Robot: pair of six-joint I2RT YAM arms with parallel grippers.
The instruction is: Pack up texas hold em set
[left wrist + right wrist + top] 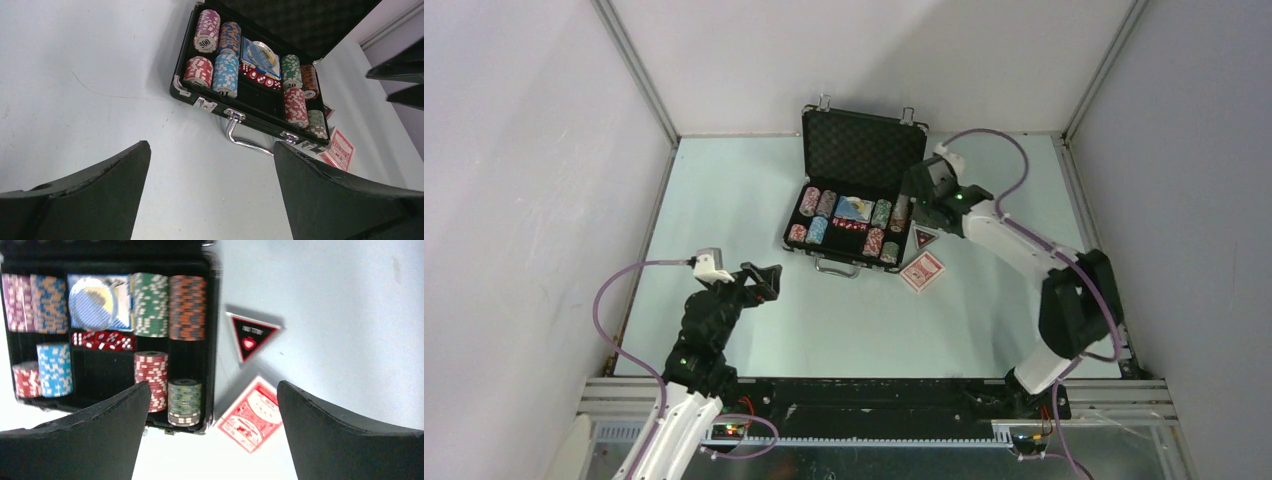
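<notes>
The black briefcase (pixel 864 145) lies open at the table's back middle, lid upright. Several multicoloured chip stacks (pixel 816 215), a blue card deck (pixel 854 208) and red dice (pixel 849 227) sit in its foam tray. A red card deck (pixel 922 271) and a small triangular piece (pixel 925 238) lie on the table just right of the case. My right gripper (pixel 913 212) is open and empty, hovering over the case's right edge; its view shows the red deck (pixel 252 412) and the triangle (pixel 250 335) between its fingers. My left gripper (pixel 764 278) is open and empty, near left of the case.
The case's metal handle (pixel 240 135) juts toward me off its front wall (pixel 260 117). The compartment (pixel 100 372) in front of the dice (pixel 102 340) holds nothing. White enclosure walls (pixel 544 200) close in the table on three sides.
</notes>
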